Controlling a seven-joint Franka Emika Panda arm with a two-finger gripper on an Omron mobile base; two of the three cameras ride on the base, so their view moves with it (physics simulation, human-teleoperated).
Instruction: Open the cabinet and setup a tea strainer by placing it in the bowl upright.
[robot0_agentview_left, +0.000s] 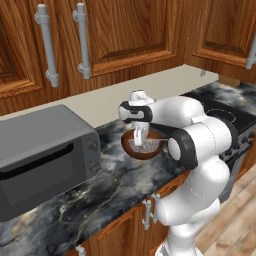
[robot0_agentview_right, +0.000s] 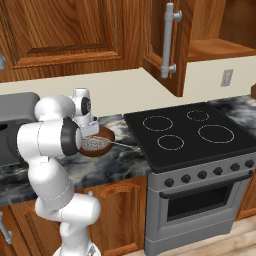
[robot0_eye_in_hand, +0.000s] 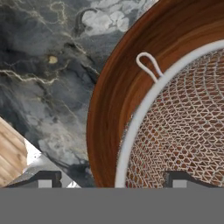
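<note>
- While the gripper (robot0_agentview_left: 140, 136) hangs just over it, jaws parted astride its rim, the round silver wire-mesh tea strainer (robot0_eye_in_hand: 183, 122) sits upright inside the shallow reddish-brown wooden bowl (robot0_eye_in_hand: 109, 109)
- Bowl rests on the dark marble bench (robot0_agentview_left: 115, 185), at 3 o'clock of a grey microwave (robot0_agentview_left: 45, 150)

From my remote station I read this as a rendered home kitchen. Evidence: reddish-brown raised-panel wooden wall cabinets (robot0_agentview_left: 125, 35) with grey metal bar handles (robot0_agentview_left: 82, 40), a dark veined marble countertop (robot0_agentview_left: 115, 185), a grey boxy microwave (robot0_agentview_left: 42, 155), and a black-topped four-ring steel stove (robot0_agentview_right: 192, 137) with front knobs.
</note>
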